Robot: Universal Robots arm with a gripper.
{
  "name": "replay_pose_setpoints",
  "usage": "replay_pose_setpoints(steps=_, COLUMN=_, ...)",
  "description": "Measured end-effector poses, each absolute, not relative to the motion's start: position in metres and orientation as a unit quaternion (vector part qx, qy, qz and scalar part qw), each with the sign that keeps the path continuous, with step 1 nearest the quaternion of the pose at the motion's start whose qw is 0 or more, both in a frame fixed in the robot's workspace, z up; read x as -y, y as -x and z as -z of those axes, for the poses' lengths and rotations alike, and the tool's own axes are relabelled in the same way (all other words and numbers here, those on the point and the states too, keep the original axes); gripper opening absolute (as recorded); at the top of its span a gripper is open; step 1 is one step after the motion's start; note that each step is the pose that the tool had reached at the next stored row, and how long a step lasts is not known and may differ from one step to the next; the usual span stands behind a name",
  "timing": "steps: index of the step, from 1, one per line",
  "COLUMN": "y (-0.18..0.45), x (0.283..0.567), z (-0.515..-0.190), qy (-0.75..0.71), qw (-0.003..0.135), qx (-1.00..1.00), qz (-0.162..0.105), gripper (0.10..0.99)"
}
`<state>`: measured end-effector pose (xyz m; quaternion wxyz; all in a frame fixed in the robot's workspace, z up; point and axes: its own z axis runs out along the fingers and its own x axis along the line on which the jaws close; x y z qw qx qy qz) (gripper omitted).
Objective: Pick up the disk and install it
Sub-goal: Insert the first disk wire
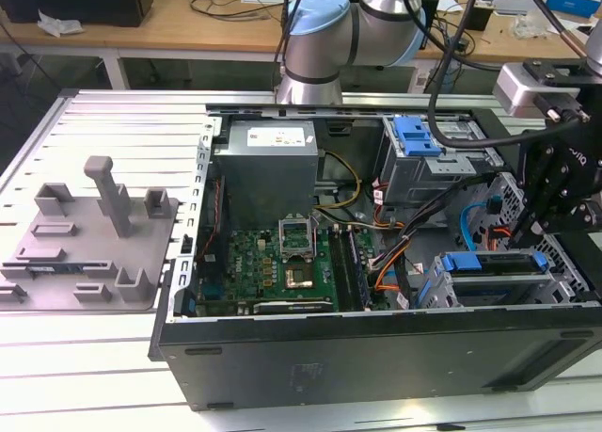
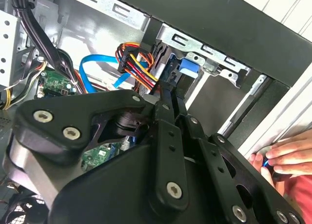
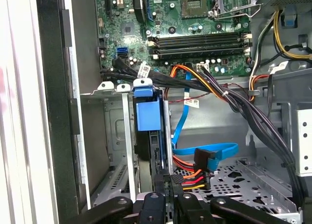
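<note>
The disk (image 1: pixel 494 261) stands on edge in the drive cage (image 3: pixel 112 131) at the corner of the open computer case (image 1: pixel 376 357) towards the exterior view's right. Its blue carrier bracket tops the slot. In the first wrist view the blue bracket (image 3: pixel 146 114) sits between the cage's metal rails, with the dark edge of the drive running down from it towards the tool (image 3: pixel 168 204). In the second wrist view the bracket (image 2: pixel 187 70) lies just past the tip of the tool (image 2: pixel 170 94).

The tool (image 1: pixel 520 239) reaches down into the case right at the disk's cable end, lined up with the drive's thin edge. It is nearly closed, but whether it has hold of the disk cannot be told.

Just beside the tool a bundle of orange, red and yellow wires (image 3: pixel 190 177) ends in a black plug. A flat blue data cable (image 3: pixel 204 151) loops next to it. Farther into the case lie the green motherboard (image 3: pixel 195 19), its memory slots and its processor socket. Beyond that is the grey power-supply box (image 1: pixel 268 168).

A person's hand (image 2: pixel 287 153) rests outside the case wall, near the tool's body.

The case lies on its side on a ribbed metal worktop (image 1: pixel 94 357). A grey fixture (image 1: pixel 94 234) stands right beside it, towards the exterior view's left.
</note>
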<state>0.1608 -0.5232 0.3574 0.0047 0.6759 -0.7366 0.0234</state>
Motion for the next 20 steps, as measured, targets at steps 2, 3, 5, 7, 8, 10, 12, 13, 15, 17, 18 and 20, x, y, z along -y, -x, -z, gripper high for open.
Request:
replay_pose_setpoints(steps=2, y=-0.1607, x=0.5234, z=-0.3574, qy=-0.674, qw=0.005, qx=0.738, qz=-0.023, gripper=0.165)
replay_pose_setpoints(steps=3, y=-0.1607, x=0.5234, z=-0.3574, qy=-0.673, qw=0.005, qx=0.739, qz=-0.023, gripper=0.165)
replay_pose_setpoints(steps=5, y=-0.1607, x=0.5234, z=-0.3574, qy=-0.673, qw=0.005, qx=0.739, qz=-0.023, gripper=0.165)
replay_pose_setpoints(steps=7, y=-0.1608, x=0.5235, z=-0.3574, qy=-0.673, qw=0.005, qx=0.739, qz=-0.023, gripper=0.165)
replay_pose_setpoints(steps=8, y=-0.1608, x=0.5239, z=-0.3573, qy=-0.673, qw=0.005, qx=0.739, qz=-0.023, gripper=0.165)
replay_pose_setpoints(steps=10, y=-0.1607, x=0.5247, z=-0.3573, qy=-0.673, qw=0.005, qx=0.739, qz=-0.023, gripper=0.165)
replay_pose_setpoints(steps=12, y=-0.1604, x=0.5257, z=-0.3569, qy=-0.673, qw=0.005, qx=0.739, qz=-0.023, gripper=0.165)
replay_pose_setpoints(steps=13, y=-0.1603, x=0.5258, z=-0.3568, qy=-0.673, qw=0.005, qx=0.739, qz=-0.023, gripper=0.165)
replay_pose_setpoints(steps=15, y=-0.1603, x=0.5258, z=-0.356, qy=-0.674, qw=0.005, qx=0.739, qz=-0.023, gripper=0.165)
replay_pose_setpoints(steps=17, y=-0.1603, x=0.5258, z=-0.3556, qy=-0.674, qw=0.005, qx=0.739, qz=-0.023, gripper=0.165)
replay_pose_setpoints(steps=18, y=-0.1603, x=0.5258, z=-0.3551, qy=-0.674, qw=0.005, qx=0.738, qz=-0.023, gripper=0.165)
replay_pose_setpoints(steps=20, y=-0.1603, x=0.5258, z=-0.3543, qy=-0.674, qw=0.005, qx=0.738, qz=-0.023, gripper=0.165)
